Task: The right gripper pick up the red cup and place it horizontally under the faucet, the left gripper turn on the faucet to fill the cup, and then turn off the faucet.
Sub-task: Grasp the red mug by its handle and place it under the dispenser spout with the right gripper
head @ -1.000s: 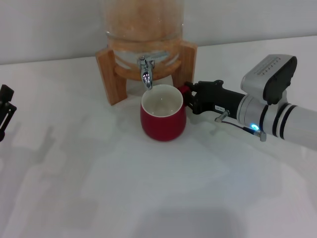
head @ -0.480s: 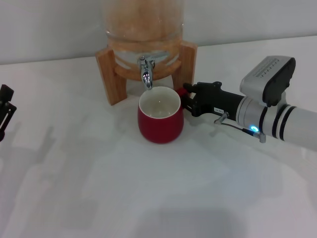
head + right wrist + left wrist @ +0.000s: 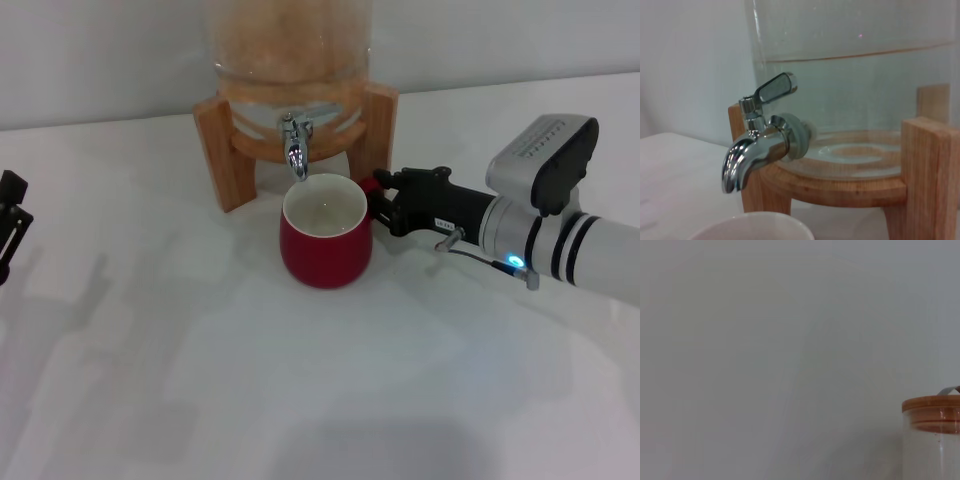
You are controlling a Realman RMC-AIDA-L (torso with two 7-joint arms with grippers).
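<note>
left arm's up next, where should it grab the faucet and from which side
Grip the short lever handle on top of the faucet, coming from the robot's left. The lever sticks up clear above the spout, while the right gripper and red cup crowd the other side.

Glossy ceramic red cup [image 3: 326, 245], shiny chrome faucet [image 3: 757, 142], wooden stand [image 3: 927, 167]

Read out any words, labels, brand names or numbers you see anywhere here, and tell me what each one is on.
White sticker on the right gripper: it carries dark print, too small to read.
Red cup, faucet, glass dispenser and wooden stand: no text visible.
</note>
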